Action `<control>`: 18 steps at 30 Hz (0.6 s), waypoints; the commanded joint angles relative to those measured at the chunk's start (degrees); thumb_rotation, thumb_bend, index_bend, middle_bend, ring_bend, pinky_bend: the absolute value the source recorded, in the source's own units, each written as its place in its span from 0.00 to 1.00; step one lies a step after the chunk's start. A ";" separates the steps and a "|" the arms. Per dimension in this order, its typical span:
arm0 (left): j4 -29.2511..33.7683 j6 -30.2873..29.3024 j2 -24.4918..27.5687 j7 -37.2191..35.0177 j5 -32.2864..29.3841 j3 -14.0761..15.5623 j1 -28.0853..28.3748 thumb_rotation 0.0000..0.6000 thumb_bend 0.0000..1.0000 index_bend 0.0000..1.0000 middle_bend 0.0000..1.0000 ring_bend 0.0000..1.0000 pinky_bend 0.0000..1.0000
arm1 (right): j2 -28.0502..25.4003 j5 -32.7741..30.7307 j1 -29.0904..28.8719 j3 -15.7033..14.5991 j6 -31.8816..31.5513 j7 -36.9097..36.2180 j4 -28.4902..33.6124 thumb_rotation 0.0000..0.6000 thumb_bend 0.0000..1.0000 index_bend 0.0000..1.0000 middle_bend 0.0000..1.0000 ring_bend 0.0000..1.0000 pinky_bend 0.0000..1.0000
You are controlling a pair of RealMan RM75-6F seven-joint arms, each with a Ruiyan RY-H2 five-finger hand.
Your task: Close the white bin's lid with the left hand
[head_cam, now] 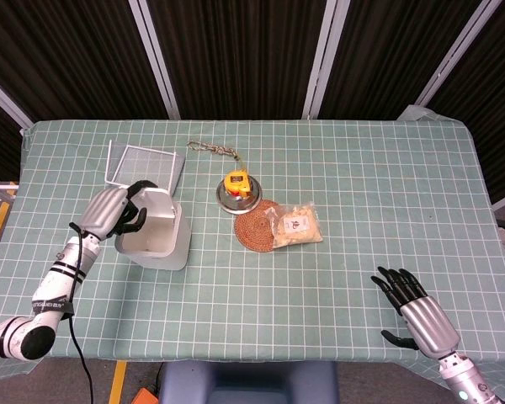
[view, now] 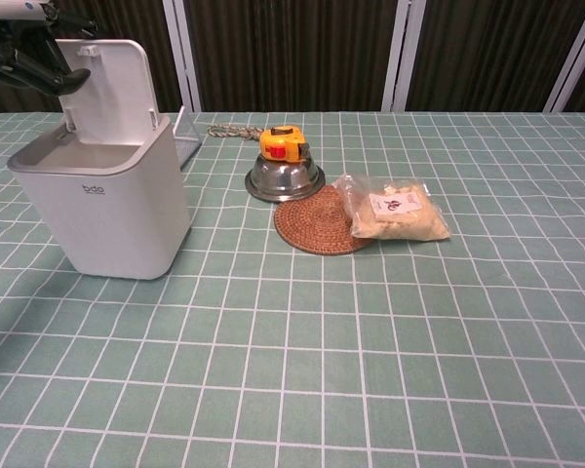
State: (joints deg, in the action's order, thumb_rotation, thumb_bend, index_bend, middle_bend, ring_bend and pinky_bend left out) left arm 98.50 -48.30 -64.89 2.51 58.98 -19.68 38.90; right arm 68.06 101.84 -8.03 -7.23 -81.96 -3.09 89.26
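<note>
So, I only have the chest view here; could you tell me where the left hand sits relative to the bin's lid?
Observer: From the head view, the left hand is at the lid's upper left edge, fingers curled over the top of it.
Operator: Thank you. Is the lid still upright?
Observer: Yes, it stands open above the white bin, whose inside looks empty.
Operator: And where is the right hand, please?
Observer: The right hand rests open near the table's front right corner, far from everything.
</note>
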 commanded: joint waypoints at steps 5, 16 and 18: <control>4.76 -3.49 2.55 2.30 2.69 3.14 -1.57 1.00 0.71 0.32 1.00 1.00 1.00 | -0.19 0.32 0.13 -0.08 -0.51 -0.33 0.21 1.00 0.26 0.00 0.00 0.00 0.00; 9.27 -1.98 6.49 2.46 9.03 9.97 -4.10 1.00 0.80 0.33 1.00 1.00 1.00 | 0.06 0.66 0.05 -0.57 0.09 -0.13 0.46 1.00 0.26 0.00 0.00 0.00 0.00; 8.87 -1.39 6.20 3.03 9.12 10.75 -3.87 1.00 0.80 0.32 1.00 1.00 1.00 | 0.03 0.80 0.06 -0.63 -0.01 -0.22 0.49 1.00 0.26 0.00 0.00 0.00 0.00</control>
State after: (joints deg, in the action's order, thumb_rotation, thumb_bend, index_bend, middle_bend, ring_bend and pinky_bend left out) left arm 107.54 -50.03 -58.60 5.19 67.94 -9.33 34.93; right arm 68.10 102.64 -7.97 -7.85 -81.96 -3.32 89.75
